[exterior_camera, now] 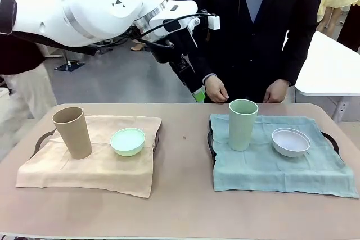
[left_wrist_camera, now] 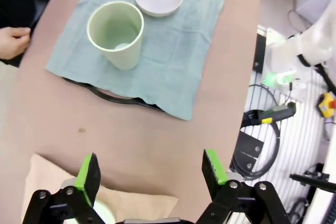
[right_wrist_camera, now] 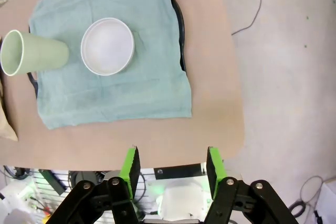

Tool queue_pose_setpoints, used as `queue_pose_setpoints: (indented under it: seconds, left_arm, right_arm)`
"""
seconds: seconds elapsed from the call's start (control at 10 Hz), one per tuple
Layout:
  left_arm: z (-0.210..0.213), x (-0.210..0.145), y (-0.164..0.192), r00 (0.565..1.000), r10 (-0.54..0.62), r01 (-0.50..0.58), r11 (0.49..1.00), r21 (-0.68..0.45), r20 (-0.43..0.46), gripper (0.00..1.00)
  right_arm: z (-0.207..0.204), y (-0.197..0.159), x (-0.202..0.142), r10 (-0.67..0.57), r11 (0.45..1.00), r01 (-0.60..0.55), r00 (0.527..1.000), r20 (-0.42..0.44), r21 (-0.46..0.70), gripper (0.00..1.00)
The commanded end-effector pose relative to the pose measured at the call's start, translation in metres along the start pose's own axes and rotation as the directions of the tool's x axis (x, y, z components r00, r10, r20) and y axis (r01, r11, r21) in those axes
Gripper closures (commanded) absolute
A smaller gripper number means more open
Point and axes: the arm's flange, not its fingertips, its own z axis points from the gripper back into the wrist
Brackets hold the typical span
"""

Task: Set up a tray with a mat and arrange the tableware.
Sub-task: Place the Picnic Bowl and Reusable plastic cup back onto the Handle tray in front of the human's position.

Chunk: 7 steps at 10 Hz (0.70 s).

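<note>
We see the tan cup (exterior_camera: 72,132) at 9 o'clock on the tan mat (exterior_camera: 90,155), the mint bowl (exterior_camera: 127,141) beside it. On the blue-green mat (exterior_camera: 275,158), the pale green cup (exterior_camera: 242,123) stands at 10 o'clock, the white bowl (exterior_camera: 291,141) at 2. Our left gripper (left_wrist_camera: 152,174) and right gripper (right_wrist_camera: 171,163) hang apart, holding nothing. We think everything looks set; next, just pull away.

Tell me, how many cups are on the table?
2. The tan cup stands upright on the beige mat, left of the mint green bowl. The pale green cup stands on the teal mat, left of the white bowl.
</note>
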Motion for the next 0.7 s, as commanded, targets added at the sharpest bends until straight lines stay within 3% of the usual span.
queue_pose_setpoints:
  seconds: [0.0, 0.6]
  left_arm:
    - [-0.0124, 0.0024, 0.0085, 0.999, -0.044, 0.045, 0.998, -0.034, 0.023, 0.0]
    - [-0.0124, 0.0024, 0.0085, 0.999, -0.044, 0.045, 0.998, -0.034, 0.023, 0.0]
  right_arm:
    - [-0.0072, -0.0006, 0.0005, 0.013, 1.0, -0.013, 1.0, 0.0, -0.002, 0.33]
    - [-0.0072, -0.0006, 0.0005, 0.013, 1.0, -0.013, 1.0, 0.0, -0.002, 0.33]
